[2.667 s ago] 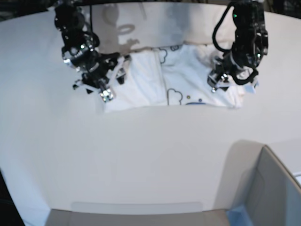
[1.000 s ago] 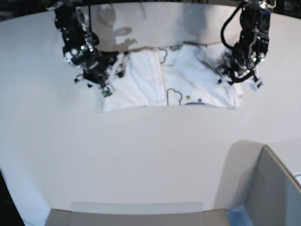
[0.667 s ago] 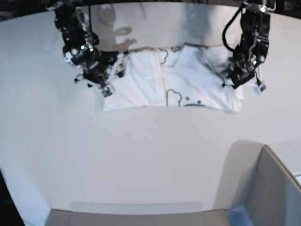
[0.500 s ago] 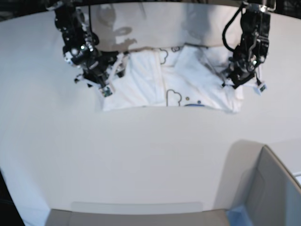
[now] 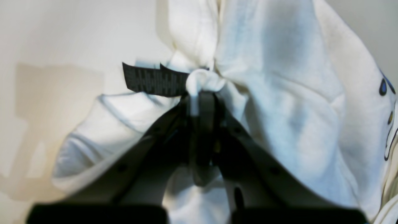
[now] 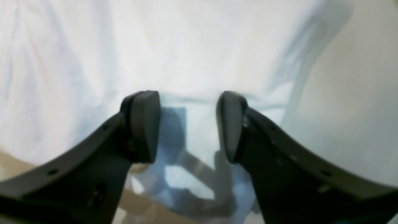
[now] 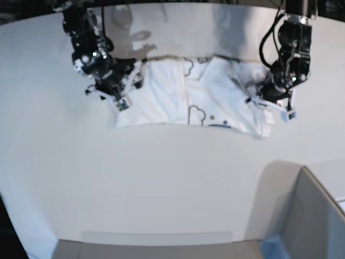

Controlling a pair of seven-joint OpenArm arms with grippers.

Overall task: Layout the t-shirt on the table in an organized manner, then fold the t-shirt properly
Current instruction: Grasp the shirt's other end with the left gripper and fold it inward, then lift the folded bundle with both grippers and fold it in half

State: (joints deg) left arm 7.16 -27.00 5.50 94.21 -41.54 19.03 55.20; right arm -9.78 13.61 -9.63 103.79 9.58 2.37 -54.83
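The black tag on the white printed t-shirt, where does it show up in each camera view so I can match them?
Base view: the small black tag cannot be made out; the left gripper pinches the white printed t-shirt at its right end.
Left wrist view: the tag sits left of centre, just beside the pinched fold.
Right wrist view: not in it; only plain white cloth between open fingers.
Shared landmark: the shirt itself, on the white table.

Soft white cloth t-shirt (image 7: 183, 100), smooth matt table (image 7: 161, 178)
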